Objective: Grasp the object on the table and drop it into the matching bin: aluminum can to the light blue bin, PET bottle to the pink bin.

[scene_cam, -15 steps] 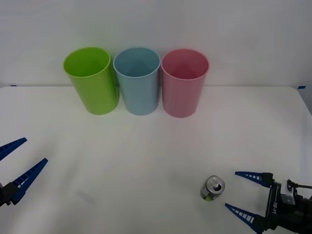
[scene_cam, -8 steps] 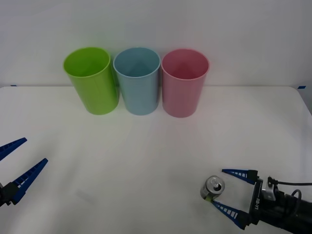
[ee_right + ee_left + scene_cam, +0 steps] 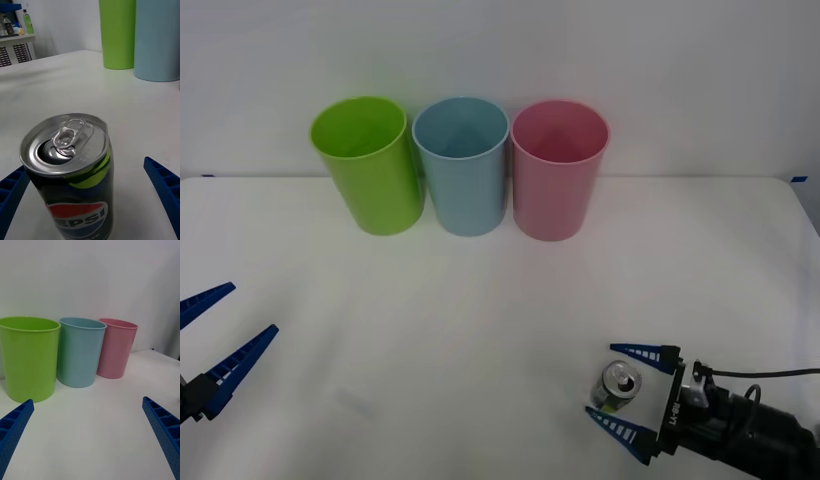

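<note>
Front view: the aluminum can (image 3: 619,386) stands upright on the white table (image 3: 500,300), near its front edge on the robot's right, well apart from the bins. The right gripper (image 3: 627,390) sits around it, jaws spread wide, one blue finger on each side with a gap to the can wall. Along the far edge stand three bins in a row, close together: the lime green bin (image 3: 367,164), the light blue bin (image 3: 462,165), and the pink bin (image 3: 558,168), against a plain pale wall. The left gripper (image 3: 208,345) hovers at the table's near left, jaws open.

Seen from the right wrist, the can's silver pull-tab top and dark body with a yellow-green patch and a Pepsi logo show, plus a shelf (image 3: 17,45) with bottles off in the room.
</note>
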`<state>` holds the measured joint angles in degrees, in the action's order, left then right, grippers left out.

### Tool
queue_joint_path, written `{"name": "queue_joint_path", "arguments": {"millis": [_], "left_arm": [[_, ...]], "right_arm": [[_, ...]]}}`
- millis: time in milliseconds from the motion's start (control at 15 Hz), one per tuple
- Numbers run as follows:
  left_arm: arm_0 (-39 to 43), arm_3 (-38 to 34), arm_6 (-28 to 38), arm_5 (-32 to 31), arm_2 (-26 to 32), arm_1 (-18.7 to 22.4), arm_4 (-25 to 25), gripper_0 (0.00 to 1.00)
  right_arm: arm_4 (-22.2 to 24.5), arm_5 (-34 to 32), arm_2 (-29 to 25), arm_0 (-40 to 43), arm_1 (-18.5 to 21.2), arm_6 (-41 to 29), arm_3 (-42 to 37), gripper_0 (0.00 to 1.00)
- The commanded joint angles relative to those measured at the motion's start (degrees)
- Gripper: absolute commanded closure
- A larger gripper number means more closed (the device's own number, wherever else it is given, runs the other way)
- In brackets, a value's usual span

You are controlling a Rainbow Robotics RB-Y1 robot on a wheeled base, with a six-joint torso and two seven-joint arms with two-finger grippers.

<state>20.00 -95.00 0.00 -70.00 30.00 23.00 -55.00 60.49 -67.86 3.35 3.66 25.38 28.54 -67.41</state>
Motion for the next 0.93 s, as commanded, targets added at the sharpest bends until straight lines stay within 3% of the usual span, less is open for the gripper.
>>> {"name": "queue_joint_path", "arguments": {"millis": [67,400,467,533,933], "left_arm": [[0.00,0.00,0.00,0.00,0.00,0.00,0.00,0.00],[0.00,0.00,0.00,0.00,0.00,0.00,0.00,0.00],[0.00,0.00,0.00,0.00,0.00,0.00,0.00,0.00],[0.00,0.00,0.00,0.00,0.00,0.00,0.00,0.00],[0.00,0.00,0.00,0.00,0.00,0.00,0.00,0.00]], "right_arm": [[-0.02,0.71,0.25,-0.06,-0.42,0.73,0.00,0.00],[-0.02,0.89,0.25,-0.06,-0.42,1.43,0.00,0.00],[-0.02,0.89,0.25,-0.06,-0.42,1.60,0.00,0.60],[-0.11,0.89,0.25,-0.06,-0.42,1.60,0.00,1.00],[-0.46,0.80,0.25,-0.15,-0.42,1.78,0.00,1.00]]}}
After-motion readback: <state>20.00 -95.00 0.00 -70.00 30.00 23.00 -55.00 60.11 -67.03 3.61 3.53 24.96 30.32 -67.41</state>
